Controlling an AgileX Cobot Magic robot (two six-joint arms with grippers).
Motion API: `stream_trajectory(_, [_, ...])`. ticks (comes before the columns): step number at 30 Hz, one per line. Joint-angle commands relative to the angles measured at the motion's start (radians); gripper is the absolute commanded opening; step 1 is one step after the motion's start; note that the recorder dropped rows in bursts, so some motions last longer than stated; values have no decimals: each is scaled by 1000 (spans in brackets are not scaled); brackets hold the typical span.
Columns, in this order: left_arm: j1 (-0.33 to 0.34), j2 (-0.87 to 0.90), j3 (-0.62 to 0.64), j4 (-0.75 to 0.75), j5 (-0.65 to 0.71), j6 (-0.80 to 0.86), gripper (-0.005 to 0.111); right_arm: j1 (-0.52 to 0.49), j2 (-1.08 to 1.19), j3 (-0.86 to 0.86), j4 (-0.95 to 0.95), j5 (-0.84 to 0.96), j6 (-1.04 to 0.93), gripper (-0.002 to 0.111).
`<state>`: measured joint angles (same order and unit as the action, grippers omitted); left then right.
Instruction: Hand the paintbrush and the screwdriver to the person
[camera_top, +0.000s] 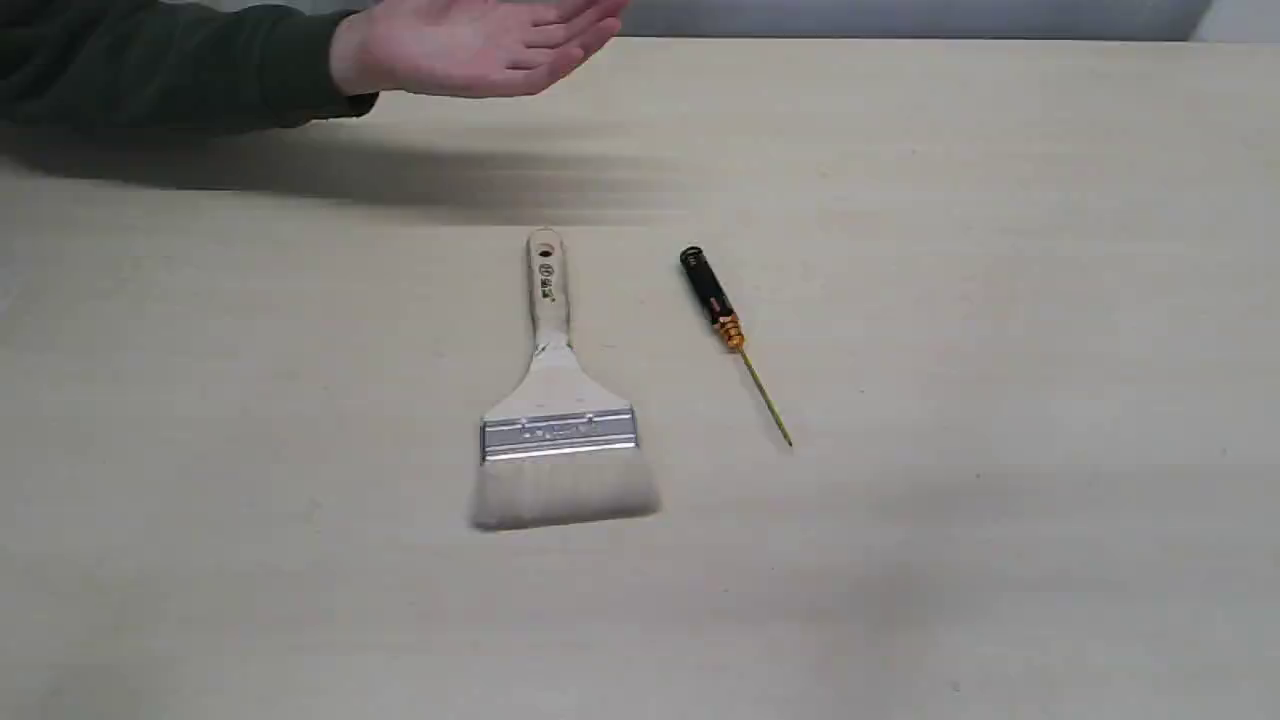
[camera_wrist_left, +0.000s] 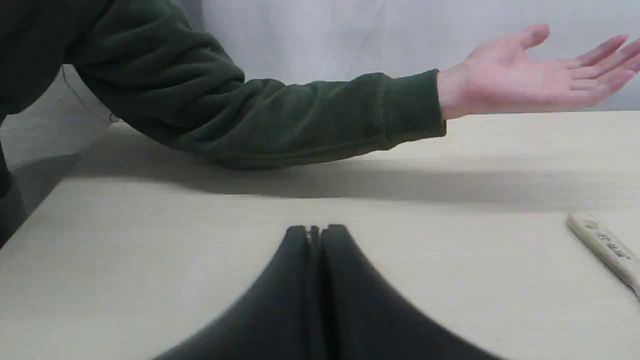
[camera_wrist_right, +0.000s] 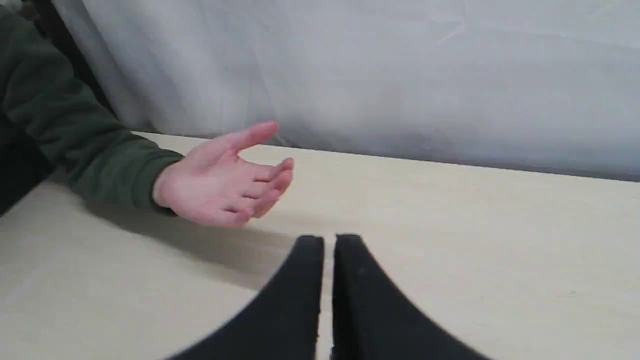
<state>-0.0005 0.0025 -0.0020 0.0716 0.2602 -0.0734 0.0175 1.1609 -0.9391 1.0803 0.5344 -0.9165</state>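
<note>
The paintbrush (camera_top: 553, 400) lies flat mid-table, its cream handle toward the far edge and its whitish bristles toward the near side; its handle end (camera_wrist_left: 604, 247) also shows in the left wrist view. To its right lies the slim screwdriver (camera_top: 722, 318), black handle far, gold shaft near. The person's open hand (camera_top: 470, 45) (camera_wrist_left: 530, 75) (camera_wrist_right: 225, 182) hovers palm-up over the far left of the table, dark green sleeve behind it. My left gripper (camera_wrist_left: 315, 231) is shut and holds nothing. My right gripper (camera_wrist_right: 329, 240) is shut too, a thin slit between its fingers. Neither gripper shows in the exterior view.
The pale wooden table (camera_top: 1000, 250) spreads wide around both tools. A grey-white curtain (camera_wrist_right: 400, 75) hangs behind its far edge. The person's forearm (camera_wrist_left: 260, 120) is held above the far left of the table.
</note>
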Motion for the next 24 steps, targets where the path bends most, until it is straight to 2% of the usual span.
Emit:
stream_trajectory(1, [-7, -2, 2, -3, -10, -2, 0, 90, 72, -15, -72, -84, -13, 4])
stream_trajectory(5, [-7, -2, 2, -1, -11, -2, 0, 206, 148, -15, -153, -226, 24, 4])
stream_trajectory(10, [-7, -2, 2, -1, -11, -2, 0, 299, 255, -15, -155, -334, 23, 4])
stream_trajectory(18, [-7, -2, 2, -1, -11, -2, 0, 319, 454, -17, -155, -353, 13, 5])
stream_trajectory(21, [-7, -2, 2, -1, -11, -2, 0, 319, 510, -46, -161, -309, 13, 13])
stream_trajectory(24, [-7, -2, 2, -1, -11, -2, 0, 319, 565, -99, -162, -242, 18, 25])
